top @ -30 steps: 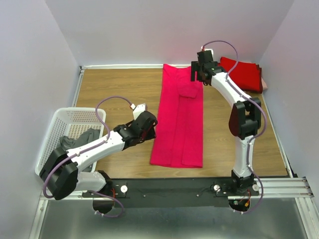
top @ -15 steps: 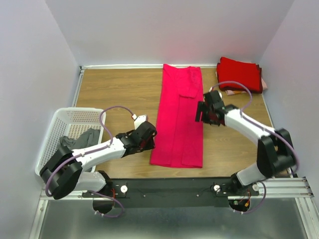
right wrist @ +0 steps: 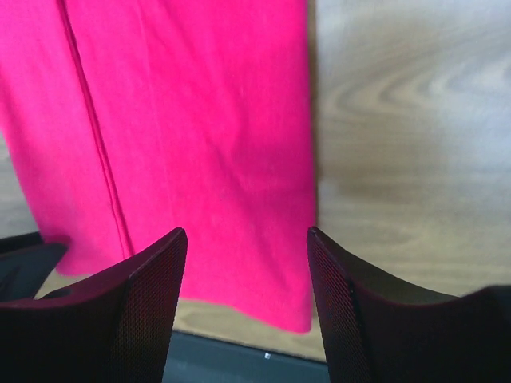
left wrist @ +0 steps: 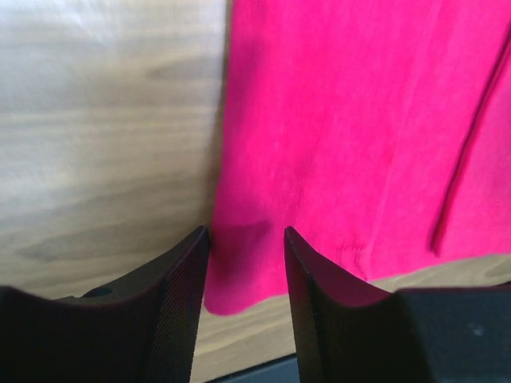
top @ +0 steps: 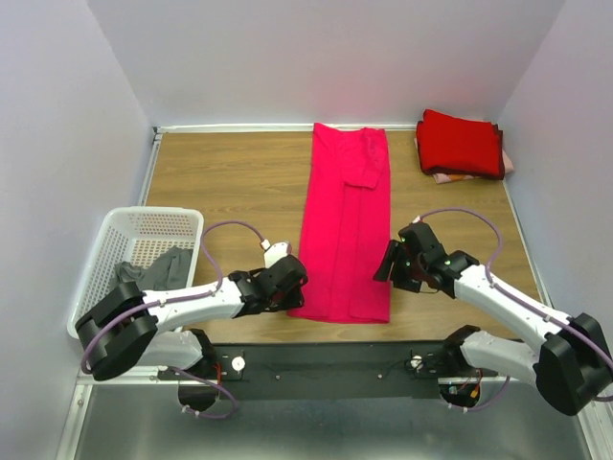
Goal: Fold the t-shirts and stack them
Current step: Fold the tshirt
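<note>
Pink t-shirt (top: 347,230): a long strip folded lengthwise, lying flat mid table (top: 230,182). Folded red t-shirts (top: 462,144) are stacked at the far right corner.

Left gripper (left wrist: 246,239): low over the near-left hem corner, fingers apart, nothing held. Right gripper (right wrist: 247,239): over the near-right hem corner, fingers wider apart, nothing held.

Step, as judged: taking the near hem for the crosswise fold.

Next: both drop, pinch 1 corner each, lift evenly, carry the hem toward the far end.
</note>
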Robot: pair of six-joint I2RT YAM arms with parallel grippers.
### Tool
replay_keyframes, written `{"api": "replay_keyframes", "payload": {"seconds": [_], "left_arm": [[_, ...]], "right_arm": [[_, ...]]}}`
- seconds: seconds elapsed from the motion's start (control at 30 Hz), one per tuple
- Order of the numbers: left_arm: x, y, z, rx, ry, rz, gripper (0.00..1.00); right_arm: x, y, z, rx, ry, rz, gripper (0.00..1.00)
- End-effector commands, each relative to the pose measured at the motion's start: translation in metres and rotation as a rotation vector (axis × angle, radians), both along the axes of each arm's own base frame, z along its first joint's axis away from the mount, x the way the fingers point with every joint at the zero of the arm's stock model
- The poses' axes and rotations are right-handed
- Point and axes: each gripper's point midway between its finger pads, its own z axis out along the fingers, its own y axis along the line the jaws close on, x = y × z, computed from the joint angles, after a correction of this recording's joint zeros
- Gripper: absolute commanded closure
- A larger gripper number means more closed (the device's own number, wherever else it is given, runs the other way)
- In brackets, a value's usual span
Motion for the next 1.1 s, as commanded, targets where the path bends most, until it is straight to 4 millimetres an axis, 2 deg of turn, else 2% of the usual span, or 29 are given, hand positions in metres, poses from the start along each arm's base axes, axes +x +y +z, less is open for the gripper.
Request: {"api": "replay_keyframes", "payload": {"seconds": [0.0, 0.27, 0.33, 0.47, 0.7, 0.83, 1.07], "left_arm": [[-0.015, 0.0, -0.005, -0.023, 0.042, 0.021, 0.48], [-0.02, 0.013, -0.001, -0.001, 0.046, 0.077, 0.42], [-0.022, 0.017, -0.001, 0.012, 0.055, 0.088, 0.39], [-0.024, 0.018, -0.001, 0.012, 0.062, 0.085, 0.37], [-0.026, 0.017, -0.006, 0.014, 0.069, 0.065, 0.37], [-0.029, 0.016, -0.013, 0.015, 0.084, 0.057, 0.38], [-0.027, 0.016, -0.013, 0.021, 0.078, 0.064, 0.41]], "right_arm": [[-0.034, 0.001, -0.008, 0.053, 0.116, -0.029, 0.32], [-0.058, -0.004, -0.015, 0.063, 0.189, -0.029, 0.36], [-0.064, -0.005, -0.019, 0.067, 0.21, -0.025, 0.41], [-0.072, -0.008, -0.023, 0.061, 0.232, -0.023, 0.41], [-0.087, -0.01, -0.034, 0.072, 0.287, -0.033, 0.45], [-0.089, -0.008, -0.039, 0.09, 0.3, -0.037, 0.5], [-0.095, -0.001, -0.05, 0.103, 0.329, -0.024, 0.52]]}}
